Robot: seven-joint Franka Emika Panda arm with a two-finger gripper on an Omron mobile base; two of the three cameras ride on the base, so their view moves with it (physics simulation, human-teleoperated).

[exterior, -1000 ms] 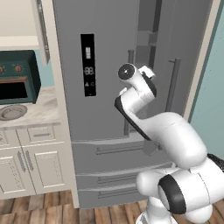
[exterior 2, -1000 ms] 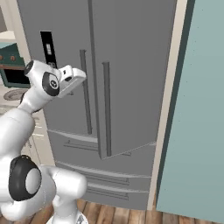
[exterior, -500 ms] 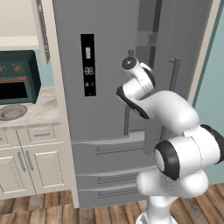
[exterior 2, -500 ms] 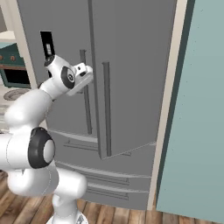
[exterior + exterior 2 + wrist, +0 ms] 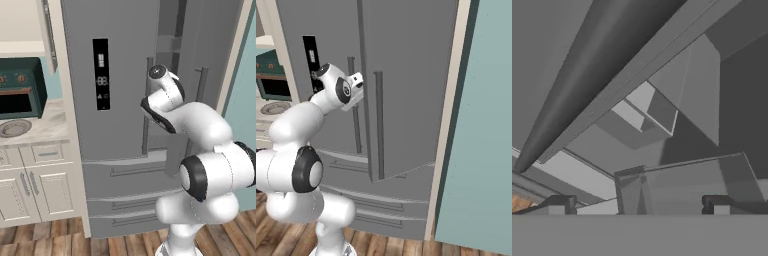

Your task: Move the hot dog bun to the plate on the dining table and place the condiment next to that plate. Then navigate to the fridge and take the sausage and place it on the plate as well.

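On the far left, a teal toaster oven (image 5: 19,89) sits on a pale marble counter (image 5: 42,131), with a round metal dish (image 5: 13,128) just in front of it and white cabinet doors (image 5: 31,190) below. To the right stands the grey French-door fridge (image 5: 117,60), a dark display panel (image 5: 101,74) on its left door. Its right door (image 5: 406,85) is swung ajar, so a narrow gap shows dim shelving behind it. The white arm (image 5: 200,135) reaches up to the door handles (image 5: 378,125), its gripper (image 5: 639,206) pointed into the gap. The fingers (image 5: 559,204) stand spread wide with nothing between them. Past them, pale door bins and shelf edges (image 5: 657,112) lie inside the fridge. The sausage cannot be made out among them. A teal wall (image 5: 483,125) flanks the fridge on the right.
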